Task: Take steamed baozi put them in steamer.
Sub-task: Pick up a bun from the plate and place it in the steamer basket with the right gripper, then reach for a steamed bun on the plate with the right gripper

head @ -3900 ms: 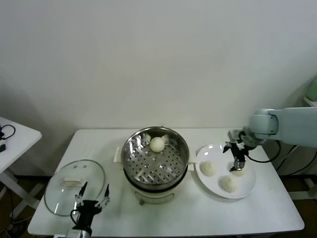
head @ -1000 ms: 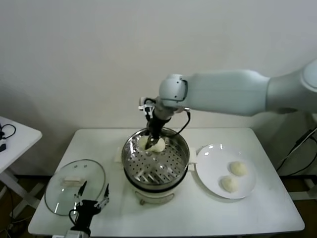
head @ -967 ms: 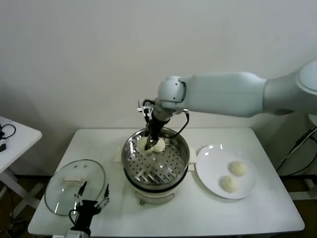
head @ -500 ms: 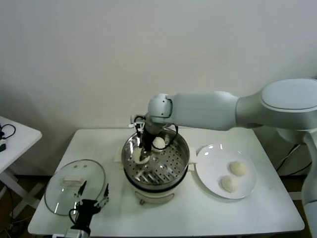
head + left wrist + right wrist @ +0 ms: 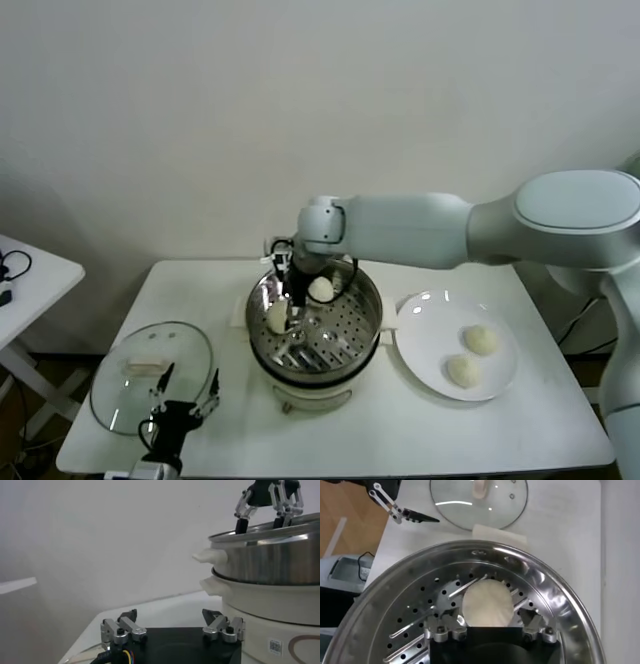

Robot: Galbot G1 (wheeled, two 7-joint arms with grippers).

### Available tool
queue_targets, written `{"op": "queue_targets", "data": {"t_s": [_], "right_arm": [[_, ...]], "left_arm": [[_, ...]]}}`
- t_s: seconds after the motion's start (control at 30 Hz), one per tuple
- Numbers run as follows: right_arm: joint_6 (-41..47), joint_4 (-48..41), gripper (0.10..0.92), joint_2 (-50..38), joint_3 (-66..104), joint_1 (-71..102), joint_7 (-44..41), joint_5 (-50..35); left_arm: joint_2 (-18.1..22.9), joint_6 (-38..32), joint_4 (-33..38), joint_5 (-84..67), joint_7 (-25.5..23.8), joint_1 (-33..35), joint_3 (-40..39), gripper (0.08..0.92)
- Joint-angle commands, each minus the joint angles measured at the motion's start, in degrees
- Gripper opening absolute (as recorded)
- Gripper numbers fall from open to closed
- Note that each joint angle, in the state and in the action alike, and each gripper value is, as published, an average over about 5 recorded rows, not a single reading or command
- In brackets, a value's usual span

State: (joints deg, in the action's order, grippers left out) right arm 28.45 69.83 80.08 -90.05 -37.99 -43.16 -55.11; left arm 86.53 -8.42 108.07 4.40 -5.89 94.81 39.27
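Observation:
The steamer (image 5: pixel 340 345) stands mid-table, and two steamed baozi lie on its perforated tray: one at the back (image 5: pixel 321 289), one on the left side (image 5: pixel 277 316). My right gripper (image 5: pixel 286 311) reaches down into the pot and is open. The left-side baozi (image 5: pixel 487 604) rests on the tray between its spread fingers (image 5: pixel 440 626). Two more baozi (image 5: pixel 481 339) (image 5: pixel 461 371) lie on the white plate (image 5: pixel 425 345) to the right of the steamer. My left gripper (image 5: pixel 180 412) is parked open at the table's front left, beside the glass lid.
A round glass lid (image 5: pixel 150 375) lies flat at the front left of the white table (image 5: pixel 520 430). The steamer's side handle (image 5: pixel 209 556) juts out toward my left gripper (image 5: pixel 172 626). A second small table (image 5: pixel 25 275) stands off to the left.
My right gripper carried a baozi from the white plate down onto the left side of the steamer's tray and opened, letting it go. The left arm stayed still.

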Motion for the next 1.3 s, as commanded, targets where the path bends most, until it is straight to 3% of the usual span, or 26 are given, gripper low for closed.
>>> {"op": "queue_targets", "data": {"t_s": [0.03,0.37,0.67,0.93,1.3], "right_arm": [[-0.8,3.4,0.821,-2.5,-1.3,-5.1,-1.3,-1.6],[-4.5,18.8,0.823,-19.6,-15.2,-21.8,-6.9,-1.0],[-8.2,28.1,0.823,-36.5,-28.4,-27.8,-7.9,11.6],[-9.3,24.6,0.823,-46.2,-23.8,-12.7,-5.5,29.0],[-11.1,14.3,0.823,-47.6,-9.5,7.8,-5.8,37.2]], "left_arm": [[0.2,0.0,0.3,0.2,0.0,0.1,-0.1,0.823],[0.3,-0.1,1.1,0.5,0.1,0.8,-0.3,0.823],[0.9,-0.4,0.6,1.3,0.2,1.0,-0.6,0.823],[1.6,-0.5,-0.2,2.6,0.3,0.9,-0.9,0.823],[2.6,-0.7,-0.6,3.7,0.5,1.4,-0.6,0.823]]}}
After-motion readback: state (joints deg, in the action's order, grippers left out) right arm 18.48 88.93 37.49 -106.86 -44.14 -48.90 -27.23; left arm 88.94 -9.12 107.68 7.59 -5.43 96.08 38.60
